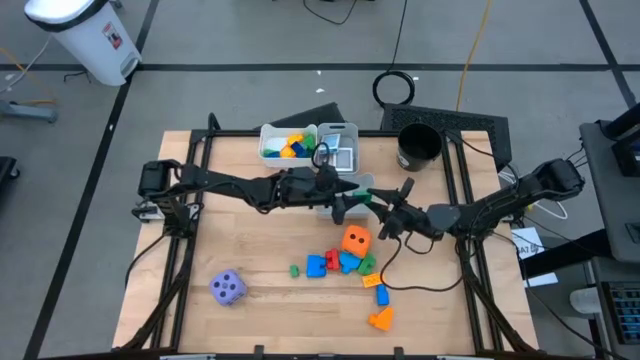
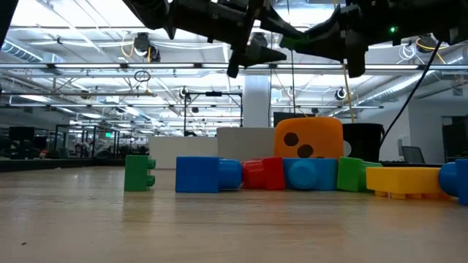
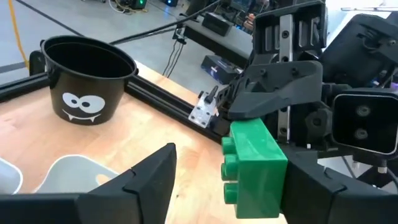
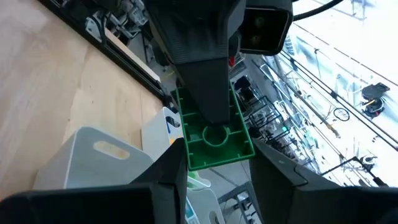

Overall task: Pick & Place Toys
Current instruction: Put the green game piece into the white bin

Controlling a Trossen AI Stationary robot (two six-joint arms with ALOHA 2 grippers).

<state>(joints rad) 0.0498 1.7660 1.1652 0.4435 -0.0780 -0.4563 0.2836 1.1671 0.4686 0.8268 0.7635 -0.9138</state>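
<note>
A green building block hangs in the air over the middle of the table, with my right gripper shut on it. My left gripper reaches in from the table's left and stands open, one finger on each side of the block. There is a clear gap on the stud side, and the other finger lies close over the hollow underside. More toys lie on the near half of the table: an orange die, a purple die and a cluster of coloured blocks. My right gripper pinches the green block's two opposite side walls between its two fingers. The fingers come level from the table's right side. The block is lifted clear, its hollow underside toward my right wrist. My left gripper's finger lies close to that underside; whether it touches, I cannot tell.
A white bin with blocks and a grey bin stand at the far edge. Another grey bin sits below the grippers. A black cup is at the far right. Orange blocks lie near the front.
</note>
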